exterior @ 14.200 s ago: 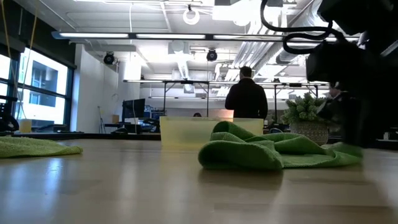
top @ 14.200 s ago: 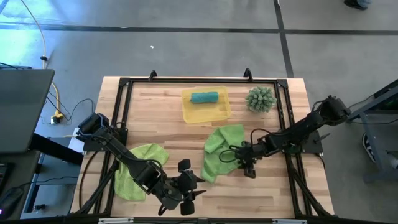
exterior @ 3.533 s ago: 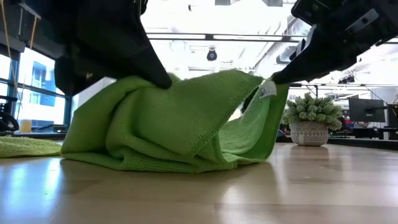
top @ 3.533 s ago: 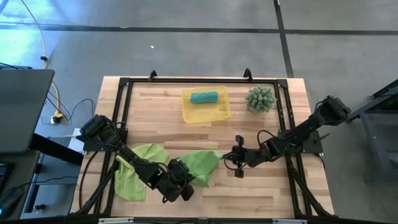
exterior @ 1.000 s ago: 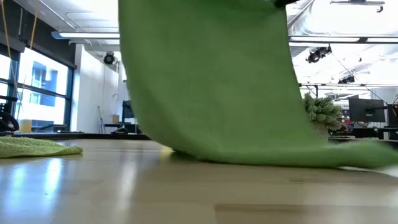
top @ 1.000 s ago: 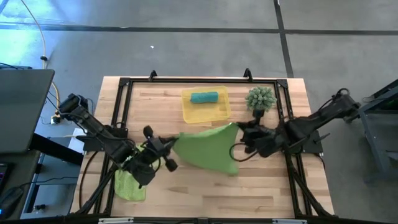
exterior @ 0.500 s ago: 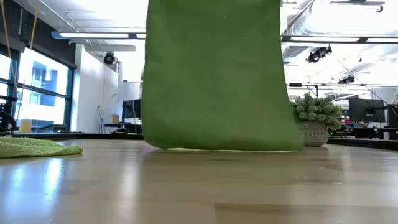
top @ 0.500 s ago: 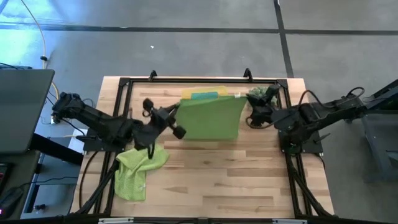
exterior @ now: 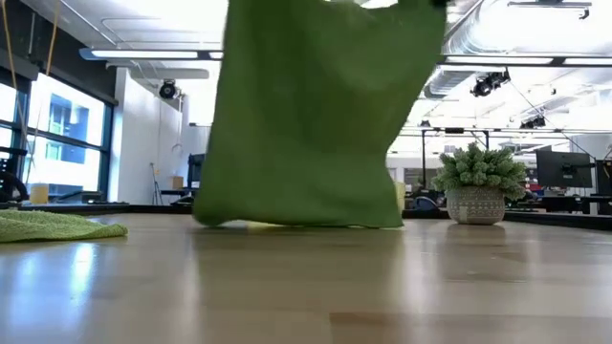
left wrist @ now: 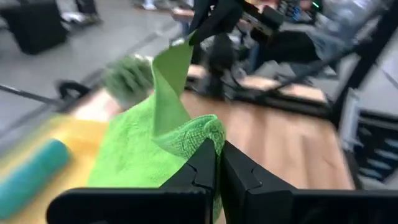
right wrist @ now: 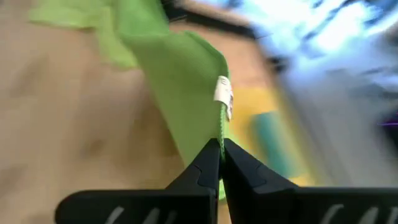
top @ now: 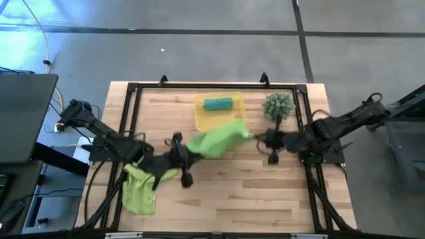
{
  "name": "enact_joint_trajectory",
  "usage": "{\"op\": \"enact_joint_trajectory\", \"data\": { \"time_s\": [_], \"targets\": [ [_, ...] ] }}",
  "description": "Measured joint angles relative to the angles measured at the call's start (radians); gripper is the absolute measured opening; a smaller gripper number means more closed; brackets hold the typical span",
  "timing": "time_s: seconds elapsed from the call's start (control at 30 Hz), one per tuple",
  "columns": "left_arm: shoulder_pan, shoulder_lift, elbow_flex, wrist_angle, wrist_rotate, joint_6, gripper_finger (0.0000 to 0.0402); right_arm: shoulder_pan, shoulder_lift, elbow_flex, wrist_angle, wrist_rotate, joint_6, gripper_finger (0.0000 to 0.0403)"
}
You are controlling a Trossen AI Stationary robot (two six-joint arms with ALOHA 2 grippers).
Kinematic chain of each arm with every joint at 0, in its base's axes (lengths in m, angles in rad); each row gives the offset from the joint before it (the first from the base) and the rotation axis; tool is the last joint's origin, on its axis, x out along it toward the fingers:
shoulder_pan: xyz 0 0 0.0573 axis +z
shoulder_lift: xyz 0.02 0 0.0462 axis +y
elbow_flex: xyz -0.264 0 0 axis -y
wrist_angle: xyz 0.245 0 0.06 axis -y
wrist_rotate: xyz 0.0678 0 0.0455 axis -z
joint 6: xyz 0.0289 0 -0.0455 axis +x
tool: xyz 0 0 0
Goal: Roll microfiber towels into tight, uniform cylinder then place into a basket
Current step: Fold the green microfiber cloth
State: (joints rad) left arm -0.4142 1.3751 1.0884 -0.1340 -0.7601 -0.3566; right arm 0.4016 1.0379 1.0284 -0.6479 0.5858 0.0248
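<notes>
Swung nearer us off the basket (top: pixel 220 114): lime towel (top: pixel 214 140), left gripper (top: pixel 180 147) and right gripper (top: pixel 260 139) each pinching a corner, stretching it flat for laying down.

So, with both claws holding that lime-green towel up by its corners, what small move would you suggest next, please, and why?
Probably lower it flat onto the bare wood. The left claw and right claw are each shut on a corner of the lime-green towel, which hangs spread with its lower edge just clear of the table; rolling needs it laid out.

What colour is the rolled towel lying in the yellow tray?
Teal. The rolled towel in the yellow tray shows best in the high view.
</notes>
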Motion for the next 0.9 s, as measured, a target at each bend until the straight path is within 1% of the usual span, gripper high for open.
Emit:
{"op": "enact_joint_trajectory", "data": {
  "time_s": [0.07, 0.13, 0.23, 0.33, 0.43, 0.5, 0.6, 0.7, 0.77, 0.9],
  "targets": [
    [-0.038, 0.039, -0.006, -0.004, 0.001, -0.043, 0.0, 0.035, 0.003, -0.073, 0.058, -0.088, 0.07, 0.0],
    [-0.07, 0.085, -0.009, -0.003, 0.006, -0.084, 0.0, 0.069, 0.004, -0.16, 0.154, -0.155, 0.131, 0.0],
    [-0.109, 0.162, -0.009, 0.001, 0.023, -0.156, 0.0, 0.117, 0.004, -0.298, 0.343, -0.232, 0.214, 0.0],
    [-0.139, 0.235, -0.009, 0.038, 0.038, -0.239, 0.0001, 0.16, 0.004, -0.425, 0.555, -0.314, 0.285, 0.0],
    [-0.162, 0.305, -0.009, 0.103, 0.085, -0.306, 0.0001, 0.193, 0.004, -0.525, 0.729, -0.397, 0.365, 0.0],
    [-0.173, 0.343, -0.009, 0.166, 0.131, -0.322, 0.0001, 0.213, 0.004, -0.567, 0.808, -0.434, 0.414, 0.0],
    [-0.184, 0.387, -0.009, 0.263, 0.219, -0.325, 0.0001, 0.241, 0.004, -0.6, 0.844, -0.441, 0.447, 0.0],
    [-0.185, 0.405, -0.009, 0.302, 0.25, -0.341, 0.0001, 0.256, 0.012, -0.602, 0.823, -0.442, 0.438, 0.0],
    [-0.183, 0.407, -0.009, 0.296, 0.225, -0.36, 0.0001, 0.256, 0.03, -0.602, 0.817, -0.445, 0.417, 0.0],
    [-0.184, 0.41, -0.009, 0.218, 0.119, -0.433, 0.0001, 0.246, 0.11, -0.602, 0.832, -0.439, 0.42, 0.0]
  ]
}}
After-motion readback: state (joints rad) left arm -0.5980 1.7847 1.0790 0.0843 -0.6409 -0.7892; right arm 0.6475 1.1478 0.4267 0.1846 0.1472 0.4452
